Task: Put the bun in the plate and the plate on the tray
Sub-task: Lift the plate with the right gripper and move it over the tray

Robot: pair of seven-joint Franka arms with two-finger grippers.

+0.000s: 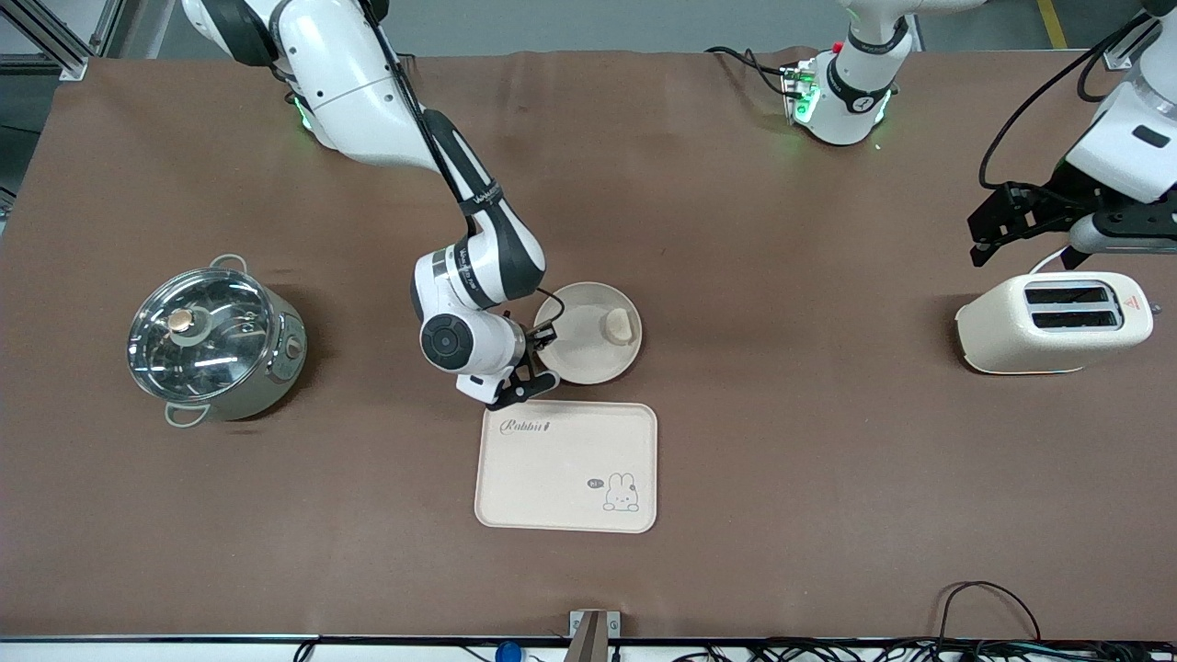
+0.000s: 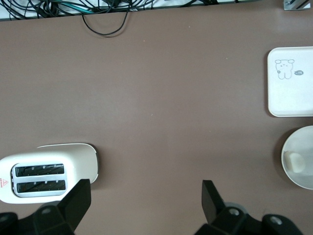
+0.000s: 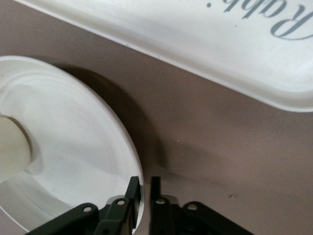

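your small pale bun (image 1: 622,324) sits in the round cream plate (image 1: 579,354); right gripper (image 3: 145,190) pinches its rim, the cream rectangular tray (image 1: 552,478) waits; left gripper (image 2: 144,200) idles agape above the toaster (image 1: 1048,324).

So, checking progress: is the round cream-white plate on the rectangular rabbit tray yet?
No, the round cream-white plate sits on the brown table, beside the rectangular rabbit tray.

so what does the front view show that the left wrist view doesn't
Only the front view: the pot toward the right arm's end, and the right gripper closing on the plate's rim.
Only the left wrist view: the left gripper seen close, open above bare table beside the toaster.
Both: toaster, tray, plate with the bun in it, not yet on the tray.
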